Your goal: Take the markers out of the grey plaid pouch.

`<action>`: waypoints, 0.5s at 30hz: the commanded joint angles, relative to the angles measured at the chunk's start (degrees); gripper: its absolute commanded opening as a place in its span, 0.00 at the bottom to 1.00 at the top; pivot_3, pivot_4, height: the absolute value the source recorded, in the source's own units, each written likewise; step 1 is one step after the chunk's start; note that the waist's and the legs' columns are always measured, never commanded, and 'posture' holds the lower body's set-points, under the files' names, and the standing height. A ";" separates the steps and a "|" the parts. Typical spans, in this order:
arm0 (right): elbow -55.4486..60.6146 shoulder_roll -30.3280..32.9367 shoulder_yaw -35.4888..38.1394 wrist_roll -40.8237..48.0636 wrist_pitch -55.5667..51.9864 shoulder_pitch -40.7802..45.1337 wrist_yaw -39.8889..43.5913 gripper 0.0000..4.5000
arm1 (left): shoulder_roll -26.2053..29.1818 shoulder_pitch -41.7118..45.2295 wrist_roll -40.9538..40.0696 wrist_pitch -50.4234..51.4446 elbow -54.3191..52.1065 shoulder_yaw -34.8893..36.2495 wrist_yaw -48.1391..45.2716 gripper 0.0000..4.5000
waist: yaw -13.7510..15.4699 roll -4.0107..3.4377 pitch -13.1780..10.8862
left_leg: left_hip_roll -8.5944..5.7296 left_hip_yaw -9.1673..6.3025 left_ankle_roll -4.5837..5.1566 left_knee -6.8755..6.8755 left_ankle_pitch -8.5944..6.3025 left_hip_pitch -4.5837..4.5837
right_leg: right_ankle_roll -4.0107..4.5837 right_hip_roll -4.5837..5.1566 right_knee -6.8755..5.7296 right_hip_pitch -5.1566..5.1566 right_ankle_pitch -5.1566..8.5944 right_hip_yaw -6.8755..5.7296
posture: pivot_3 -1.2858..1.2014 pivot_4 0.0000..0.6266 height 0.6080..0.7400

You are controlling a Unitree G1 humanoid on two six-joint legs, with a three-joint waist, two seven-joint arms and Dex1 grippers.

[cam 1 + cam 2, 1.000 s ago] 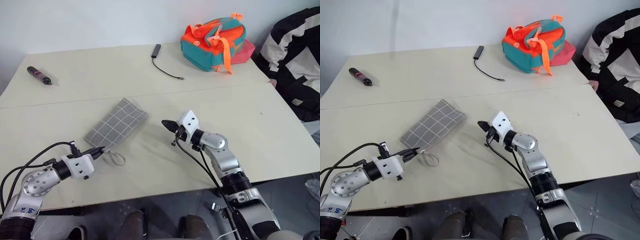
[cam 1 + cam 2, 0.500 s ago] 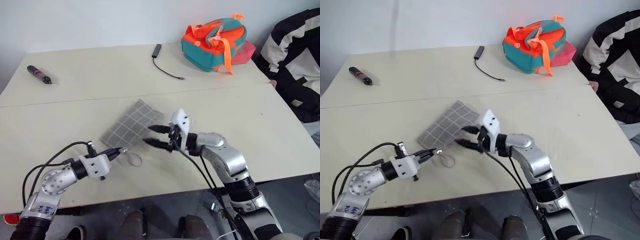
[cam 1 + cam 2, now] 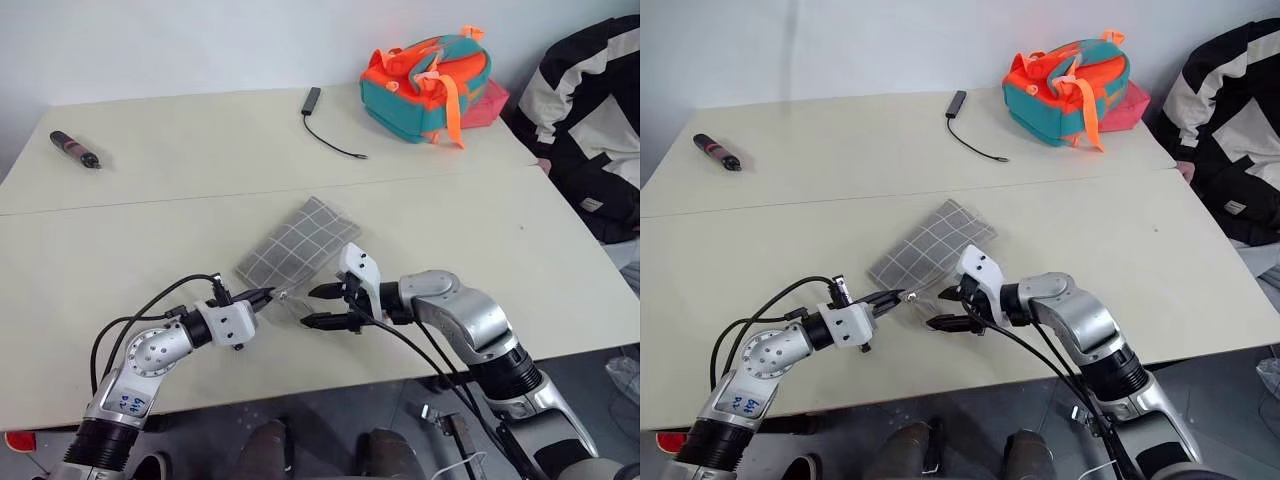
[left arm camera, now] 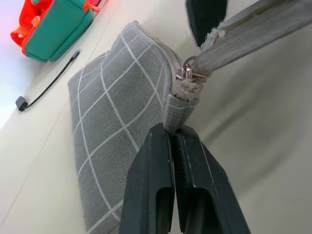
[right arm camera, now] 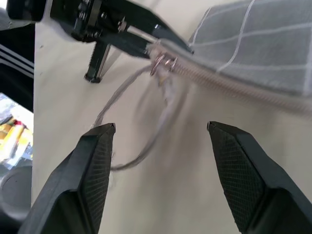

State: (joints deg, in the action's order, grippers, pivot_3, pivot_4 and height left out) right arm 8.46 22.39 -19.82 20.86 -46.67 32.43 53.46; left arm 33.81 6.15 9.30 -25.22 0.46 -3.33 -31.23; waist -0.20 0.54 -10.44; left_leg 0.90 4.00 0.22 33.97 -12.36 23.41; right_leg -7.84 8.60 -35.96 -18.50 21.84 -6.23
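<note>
Just below the middle of the left eye view, the grey plaid pouch lies flat and slantwise on the pale table, its near corner pinched in the clenched left gripper; the left wrist view shows the two black fingers pressed tight on the fabric beside the zip pull and cord loop. The right gripper hovers just right of that corner with its jaws spread wide and nothing between them, the loop lying in front of it. An orange-and-teal backpack sits at upper right, a black-and-red pen at upper left.
</note>
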 commanded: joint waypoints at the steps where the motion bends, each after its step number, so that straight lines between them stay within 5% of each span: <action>1: 2.15 -1.43 1.21 2.20 -1.02 -0.02 -0.66 0.62 | -0.23 -0.16 0.26 -0.18 -1.68 -0.58 0.43 0.00 | 0.00 0.02 0.00 | 0.00 0.00 0.00 0.01 0.00 0.00 | 0.00 0.00 0.00 0.00 0.00 0.00 | 0.52 0.24 1.00; 9: 1.08 -1.65 -0.71 0.11 1.34 -0.81 -1.84 0.05 | -0.34 -0.45 0.06 0.21 -2.53 -0.84 0.26 0.00 | -0.01 0.02 0.00 | 0.00 0.00 0.00 0.01 -0.01 0.00 | 0.00 0.01 0.01 0.00 0.00 0.01 | 0.52 0.24 1.00; 15: 0.25 0.20 0.33 -0.86 2.90 -0.31 -1.26 0.01 | 0.75 -1.07 0.10 -0.40 -2.37 -0.03 0.11 0.00 | -0.01 0.03 -0.01 | 0.00 0.00 -0.01 0.01 -0.01 0.01 | 0.00 0.00 0.02 0.00 0.00 0.01 | 0.52 0.24 1.00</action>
State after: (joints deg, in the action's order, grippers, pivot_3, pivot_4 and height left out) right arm 8.39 21.66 -20.27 20.22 -44.93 31.72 51.67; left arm 33.88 5.88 9.42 -25.01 -0.09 -3.44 -31.07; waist -0.21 0.57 -10.45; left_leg 0.91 4.00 0.22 33.98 -12.37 23.42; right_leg -7.83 8.61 -35.93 -18.50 21.84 -6.23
